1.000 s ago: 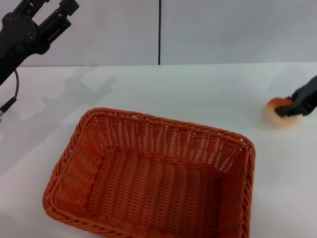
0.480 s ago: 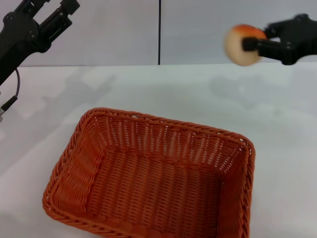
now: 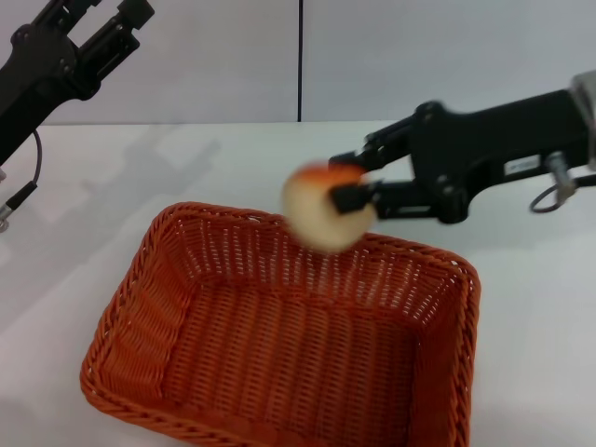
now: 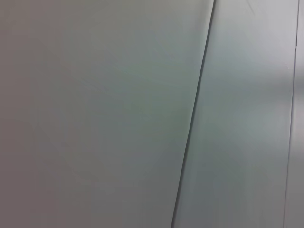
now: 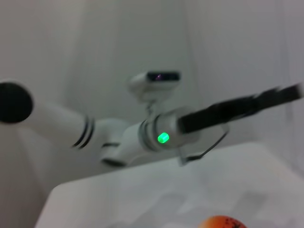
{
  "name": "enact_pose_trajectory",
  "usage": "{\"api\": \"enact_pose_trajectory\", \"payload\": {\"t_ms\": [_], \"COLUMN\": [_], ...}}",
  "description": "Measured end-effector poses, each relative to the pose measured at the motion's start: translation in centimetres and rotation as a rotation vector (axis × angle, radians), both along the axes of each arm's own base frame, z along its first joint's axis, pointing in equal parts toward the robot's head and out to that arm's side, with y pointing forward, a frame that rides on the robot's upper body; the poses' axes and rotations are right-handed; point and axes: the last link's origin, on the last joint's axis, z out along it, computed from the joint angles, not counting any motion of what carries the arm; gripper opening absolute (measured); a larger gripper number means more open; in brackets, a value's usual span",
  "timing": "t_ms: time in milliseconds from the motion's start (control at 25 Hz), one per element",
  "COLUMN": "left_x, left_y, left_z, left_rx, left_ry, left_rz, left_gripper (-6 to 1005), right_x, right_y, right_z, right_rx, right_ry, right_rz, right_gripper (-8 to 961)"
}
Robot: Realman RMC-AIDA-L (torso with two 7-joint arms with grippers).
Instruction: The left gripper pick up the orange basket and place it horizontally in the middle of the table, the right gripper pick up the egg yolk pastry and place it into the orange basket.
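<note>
The orange basket (image 3: 279,335) lies on the white table (image 3: 84,214), filling the near middle of the head view. My right gripper (image 3: 346,191) reaches in from the right, shut on the egg yolk pastry (image 3: 324,207), which hangs just above the basket's far rim. The pastry's orange top (image 5: 222,222) peeks into the right wrist view. My left gripper (image 3: 102,19) is raised at the upper left, away from the basket. The left wrist view shows only the grey wall.
A grey wall with a dark vertical seam (image 3: 300,60) stands behind the table. A cable (image 3: 23,191) hangs from the left arm at the left edge. The right wrist view shows the robot's white body (image 5: 142,133).
The right gripper lifted the pastry off the table at the right, carried it up, then left and down to just over the basket's far rim. The left arm stayed raised.
</note>
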Motion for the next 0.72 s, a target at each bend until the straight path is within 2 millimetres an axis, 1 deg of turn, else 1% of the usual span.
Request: {"api": "enact_pose_trajectory", "payload": {"t_ms": [40,160,360,480,640,720], "left_x": [0.0,-0.1,-0.2,-0.2,-0.3,-0.4], "left_y": [0.0,-0.1,-0.3,-0.3,-0.4,-0.5], "left_z": [0.0,-0.1,0.0,0.0,0.1,0.3], "left_rx": [-0.002,-0.003,-0.003,-0.003,0.0,0.007], "left_ry": [-0.001,-0.002,-0.004,-0.005,-0.004,-0.006], "left_rz": [0.001,0.001,0.0,-0.001,-0.001,0.003], "left_gripper": [788,788,788,788,788,788], "right_x": [-0.1,-0.1,0.5,1.5,3.9,5.6], "right_y": [0.0,0.1,0.1,0.0,-0.5,-1.0], "right_z": [-0.5,-1.1,-0.7,0.1,1.8,2.9], "right_rx": [-0.014,-0.023,0.004,0.059,0.188,0.276], "right_ry": [-0.009,-0.019,-0.012,0.013,0.089,0.162], "right_rz": [-0.001,-0.007,-0.02,-0.027,-0.04,-0.064], "right_gripper": [201,321,512,618,617,616]}}
